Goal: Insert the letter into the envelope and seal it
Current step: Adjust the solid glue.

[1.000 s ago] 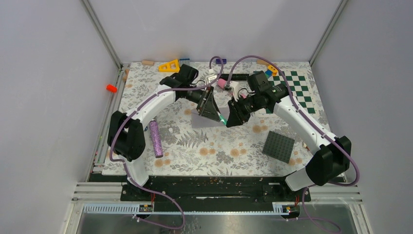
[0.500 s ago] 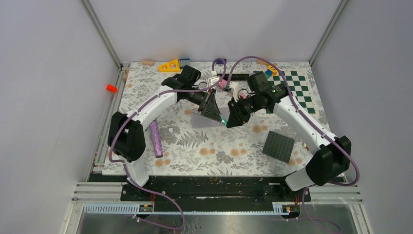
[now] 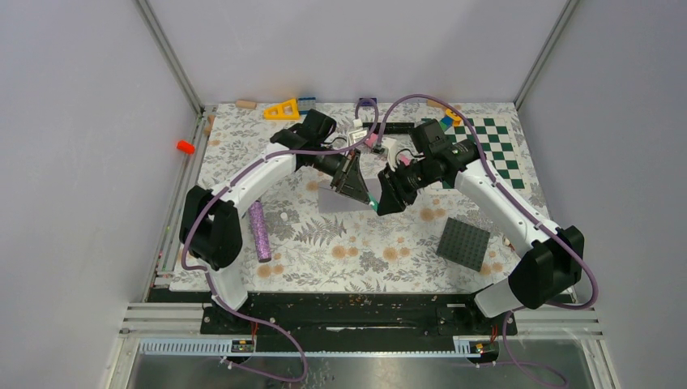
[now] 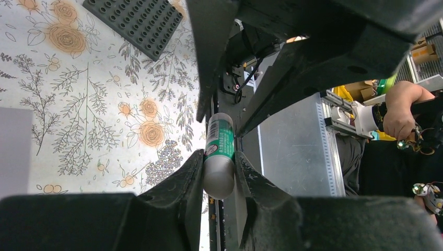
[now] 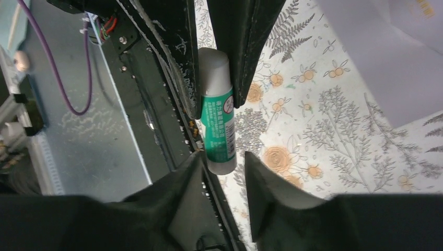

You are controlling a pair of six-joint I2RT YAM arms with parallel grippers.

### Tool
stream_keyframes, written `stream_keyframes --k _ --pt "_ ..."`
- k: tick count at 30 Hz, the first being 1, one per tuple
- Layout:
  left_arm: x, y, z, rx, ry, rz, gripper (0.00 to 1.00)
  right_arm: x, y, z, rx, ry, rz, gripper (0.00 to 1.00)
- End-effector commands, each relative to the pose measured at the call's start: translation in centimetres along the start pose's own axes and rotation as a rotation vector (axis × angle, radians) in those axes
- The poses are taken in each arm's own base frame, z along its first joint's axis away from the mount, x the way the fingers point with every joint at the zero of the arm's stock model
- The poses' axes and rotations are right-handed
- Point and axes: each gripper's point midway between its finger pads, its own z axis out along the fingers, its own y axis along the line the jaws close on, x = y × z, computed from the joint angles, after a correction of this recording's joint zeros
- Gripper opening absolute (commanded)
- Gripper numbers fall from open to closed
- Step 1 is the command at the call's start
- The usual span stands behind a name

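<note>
The left pincer (image 4: 218, 157) is clenched on the white cap end of a glue stick (image 4: 219, 141), its fingertips pressed against both sides. The right pincer (image 5: 223, 157) is opening around the stick's green labelled body at the opposite end, and the stick hangs in the air between the two, above the floral desk (image 3: 340, 251). The envelope (image 3: 336, 204) lies flat on the desk just beneath the left pincer. A purple cylinder (image 3: 259, 231) lies well apart to the left, and a dark studded plate (image 3: 464, 243) to the right.
</note>
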Motion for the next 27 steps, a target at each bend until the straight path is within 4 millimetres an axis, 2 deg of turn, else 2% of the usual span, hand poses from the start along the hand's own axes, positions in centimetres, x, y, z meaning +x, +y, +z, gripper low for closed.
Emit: stream_keyframes --k 1,2,4,9,12,17,22,27 --pt "-2.0 -2.4 -0.5 0.007 -0.040 0.089 0.00 -1.5 0.9 -1.5 0.019 -0.056 -0.062 0.54" --pt "-2.0 -2.4 -0.6 -0.001 -0.053 0.077 0.00 -1.7 1.2 -2.0 0.008 -0.078 -0.073 0.64" --pt "-2.5 -2.3 -1.1 -0.032 -0.096 0.075 0.00 -2.5 1.7 -3.2 -0.025 -0.142 -0.066 0.77" --pt "-5.4 -2.3 -3.2 -0.108 -0.288 0.048 0.00 -5.8 2.1 -6.3 -0.161 -0.406 0.019 0.95" --pt "-7.3 -2.3 -4.6 -0.108 -0.436 -0.031 0.00 -7.0 2.0 -6.5 -0.232 -0.520 0.151 0.99" --pt "-7.0 -0.6 -5.2 -0.157 -0.548 -0.162 0.00 -9.7 1.3 -6.8 -0.312 -0.713 0.265 0.99" --pt "-7.0 -0.2 -5.1 -0.130 -0.603 -0.225 0.00 -11.9 0.6 -7.2 -0.401 -0.811 0.365 0.95" --pt "-7.3 -0.8 -5.1 -0.075 -0.638 -0.229 0.01 -12.1 -0.8 -6.6 -0.421 -0.843 0.441 0.92"
